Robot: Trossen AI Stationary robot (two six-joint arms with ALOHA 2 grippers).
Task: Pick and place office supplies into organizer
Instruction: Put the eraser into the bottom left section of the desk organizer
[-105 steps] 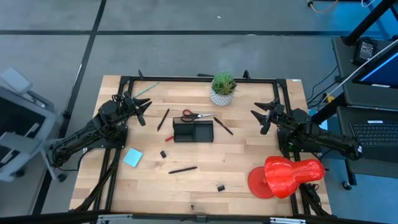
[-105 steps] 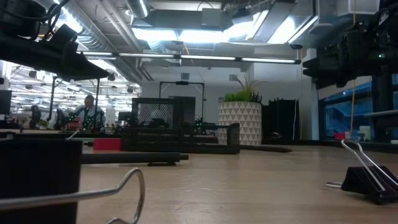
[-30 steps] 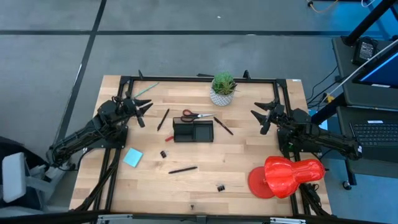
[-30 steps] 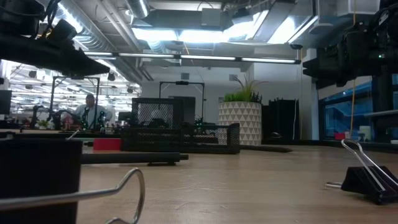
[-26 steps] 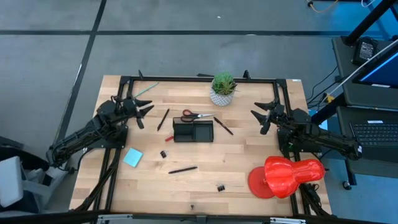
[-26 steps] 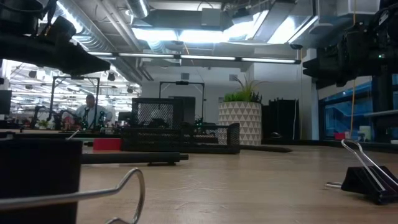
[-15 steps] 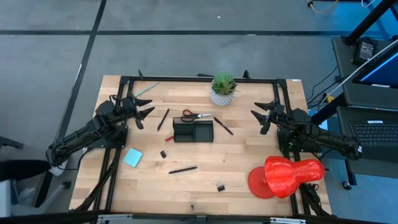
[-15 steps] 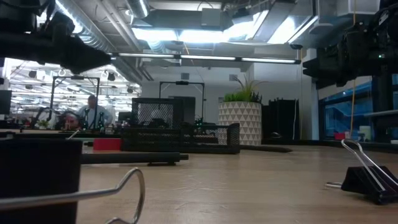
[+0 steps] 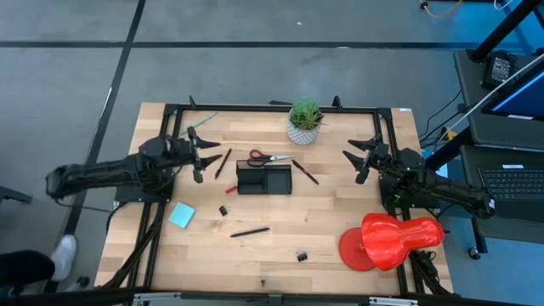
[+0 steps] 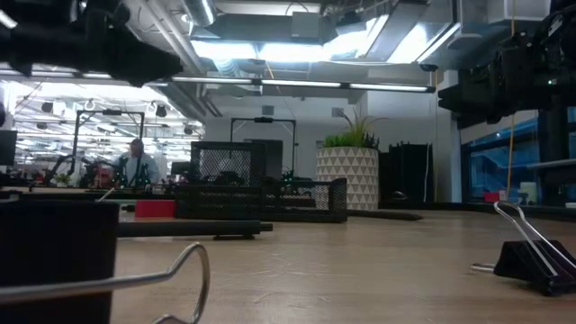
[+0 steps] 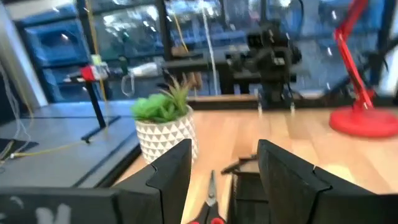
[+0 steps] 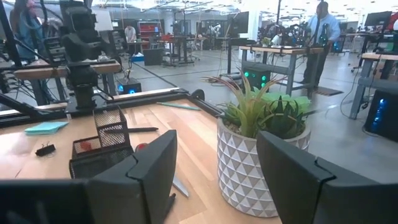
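Note:
The black organizer [image 9: 264, 178] stands mid-table. Red-handled scissors [image 9: 268, 157] lie just behind it, and dark pens [image 9: 223, 162] [image 9: 305, 172] flank it. A third pen [image 9: 250, 230], two black clips [image 9: 223, 210] [image 9: 301, 255] and the blue notepad [image 9: 181, 215] lie nearer the front. A green pencil [image 9: 202, 121] rests at the far left. My left gripper [image 9: 204, 157] hovers open left of the pen, and in its wrist view [image 11: 224, 146] it faces the scissors [image 11: 208, 205]. My right gripper [image 9: 353, 166] hangs open right of the organizer, holding nothing.
A potted plant [image 9: 305, 121] stands behind the organizer. A large red plastic object [image 9: 391, 240] sits at the front right. Black frame rails [image 9: 255, 108] run along the table's far and side edges. A pen and small items lie between the organizer and the front edge.
My left arm has stretched out level and carried its gripper a little toward the table's right, closer to the pen and the organizer. Nothing on the table has moved.

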